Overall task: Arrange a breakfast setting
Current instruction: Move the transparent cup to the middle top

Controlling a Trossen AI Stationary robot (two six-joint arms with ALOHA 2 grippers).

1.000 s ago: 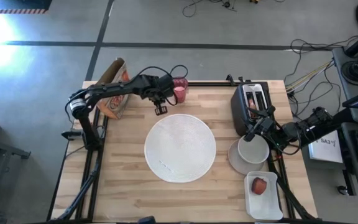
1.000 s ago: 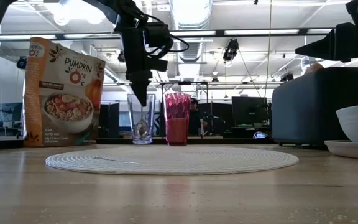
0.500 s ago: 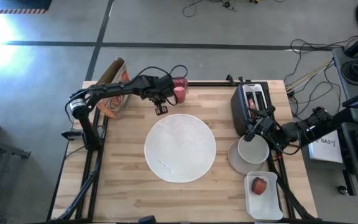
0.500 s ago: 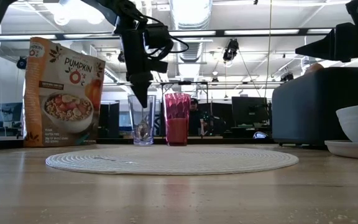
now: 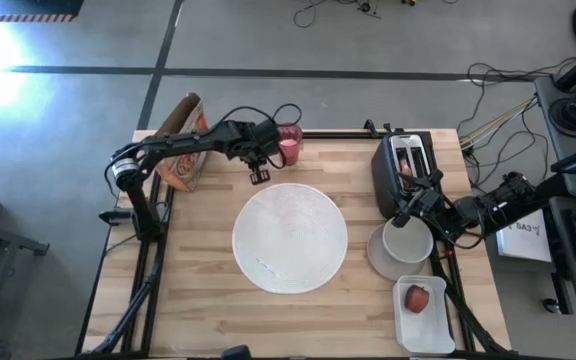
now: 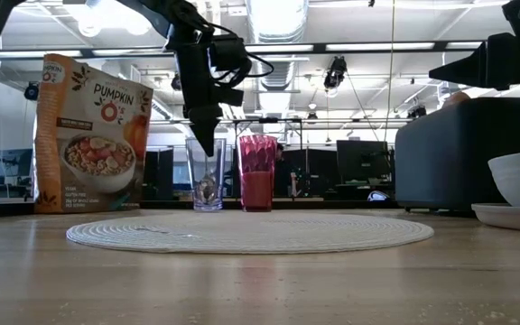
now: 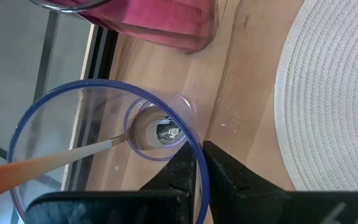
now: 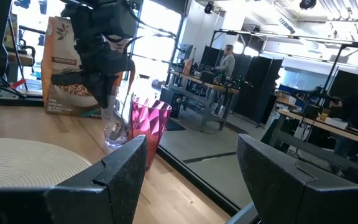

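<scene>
A clear glass (image 6: 206, 176) stands on the table's far side, beside the pink tumbler (image 6: 257, 171). An orange-handled spoon (image 7: 17, 177) leans inside the glass, its bowl (image 7: 166, 130) on the glass's bottom. My left gripper (image 6: 204, 143) points down at the glass's rim and is shut on it. My right gripper (image 5: 405, 213) is open and empty, above a white bowl (image 5: 408, 240) beside the black toaster (image 5: 403, 170). A round white woven mat (image 5: 289, 237) lies mid-table. A red apple (image 5: 418, 297) lies in a white tray (image 5: 438, 335). My left gripper pinches the clear glass's rim (image 7: 199, 186) on the side toward the mat, one finger (image 7: 182, 171) inside and one finger (image 7: 225, 177) outside. The fingers come from above, pointing down. The glass stands upright with its base on the table.
A cereal box (image 5: 183, 150) stands at the far left corner. The white bowl sits on a second white dish (image 5: 378, 258) at the right. Bare wood lies along the near edge.
</scene>
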